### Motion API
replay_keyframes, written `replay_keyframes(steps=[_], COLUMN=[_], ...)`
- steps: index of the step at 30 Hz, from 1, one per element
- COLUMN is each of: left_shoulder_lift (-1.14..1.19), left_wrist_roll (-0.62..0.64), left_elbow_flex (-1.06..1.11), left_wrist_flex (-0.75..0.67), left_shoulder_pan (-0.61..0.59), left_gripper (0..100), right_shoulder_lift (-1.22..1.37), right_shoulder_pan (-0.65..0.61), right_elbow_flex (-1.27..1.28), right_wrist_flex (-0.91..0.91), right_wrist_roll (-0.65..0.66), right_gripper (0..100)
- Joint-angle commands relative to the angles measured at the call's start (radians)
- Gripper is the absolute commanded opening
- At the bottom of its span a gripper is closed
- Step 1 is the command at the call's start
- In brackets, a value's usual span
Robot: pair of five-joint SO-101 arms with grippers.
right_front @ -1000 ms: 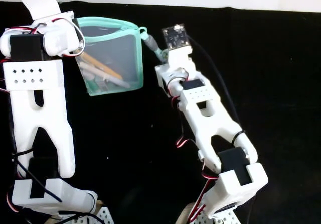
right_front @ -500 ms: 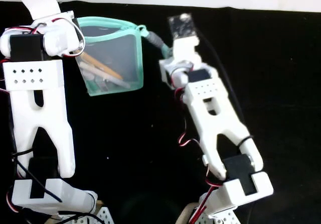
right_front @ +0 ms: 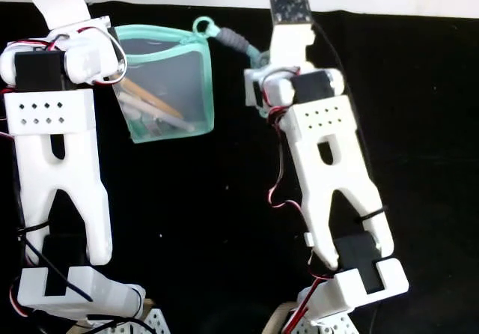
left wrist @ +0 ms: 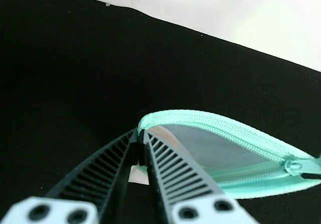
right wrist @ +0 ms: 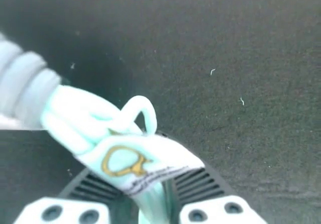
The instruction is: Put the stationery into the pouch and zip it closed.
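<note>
holding the pouch (right_front: 168, 94) by its corner, the left gripper (left wrist: 140, 143) is clamped tight on the rim. the right gripper (right wrist: 148, 184) pinches the pull strap (right_front: 228, 40) beyond the far corner. stationery (right_front: 153, 102) lies inside; the mouth looks open ahead of the left gripper, so zipping remains.

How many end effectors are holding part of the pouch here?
2. The left end effector is shut on a corner of the pouch; the right end effector is shut on the cord strap.

Mint-green see-through pouch (right_front: 187, 72), orange pencil (right_front: 153, 99) and pale pens (right_front: 166, 122) inside it.
</note>
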Motion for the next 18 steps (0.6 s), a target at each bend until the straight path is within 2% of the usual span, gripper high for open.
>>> replay_keyframes(steps=[1,4,8,13,18], left_shoulder_lift=[0.031,0.031,0.031,0.031,0.031], left_wrist_roll=[-0.008,-0.008,-0.008,-0.008,-0.008], left_elbow_flex=[0.03,0.03,0.03,0.03,0.03], left_wrist_flex=[0.064,0.064,0.064,0.064,0.064], left_shoulder_pan=[0.048,0.048,0.048,0.048,0.048], left_gripper=[1,1,1,1,1], right_shoulder_lift=[-0.061,-0.061,-0.059,-0.059,-0.061], right_shoulder_pan=[-0.018,-0.027,-0.027,-0.044,-0.099], right_elbow_flex=[-0.14,-0.237,-0.34,-0.369,-0.372], right_wrist_flex=[0.093,0.193,0.225,0.226,0.222], right_wrist_roll=[-0.012,-0.009,-0.003,0.242,0.29], right_gripper=[0.6,0.6,0.6,0.6,0.6])
